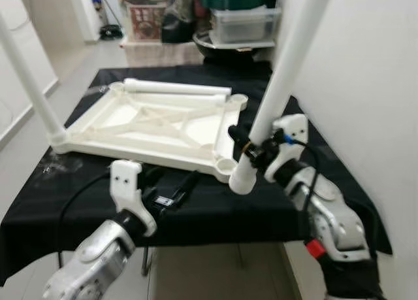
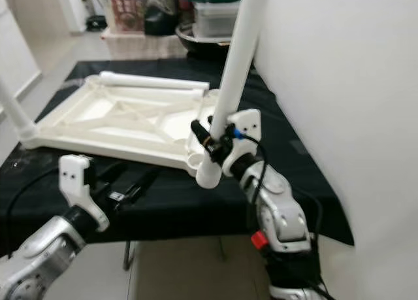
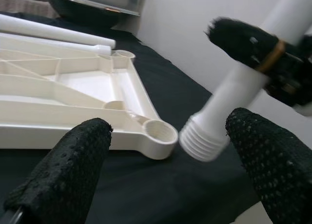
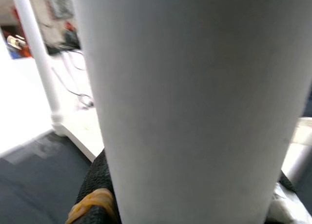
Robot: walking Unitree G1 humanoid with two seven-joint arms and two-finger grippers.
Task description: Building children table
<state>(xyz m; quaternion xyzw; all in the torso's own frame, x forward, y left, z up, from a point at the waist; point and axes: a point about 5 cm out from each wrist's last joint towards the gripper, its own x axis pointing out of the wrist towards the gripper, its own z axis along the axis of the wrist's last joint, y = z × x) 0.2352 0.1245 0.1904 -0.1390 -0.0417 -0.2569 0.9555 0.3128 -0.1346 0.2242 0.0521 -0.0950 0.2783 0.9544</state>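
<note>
Right gripper point(image 1: 251, 150) is clamped on a white table leg point(image 1: 284, 74), holding it near its lower end. Leg is tilted, top leaning up and to the robot's right toward the white wall point(image 1: 366, 84). Its threaded end point(image 3: 204, 141) sits just beside the near right corner socket point(image 3: 158, 132) of the table panel point(image 1: 157, 120), not seated in it; can't tell if the two touch.

Table panel lies upside down, ribs up, on the tabletop point(image 1: 215, 205), which is covered in black cloth. Another leg point(image 1: 26, 78) stands upright in the near left corner socket. A loose leg point(image 1: 176, 87) lies flat along the panel's far edge.

Left gripper point(image 1: 171, 194) hovers low over the black cloth just in front of the panel's near edge, fingers point(image 3: 73, 170) spread apart, holding nothing. From its wrist camera the threaded end and the socket sit between the two fingers, further out.

Behind the tabletop: stacked plastic storage bins point(image 1: 245, 16) and a dark bowl point(image 1: 222, 48).
</note>
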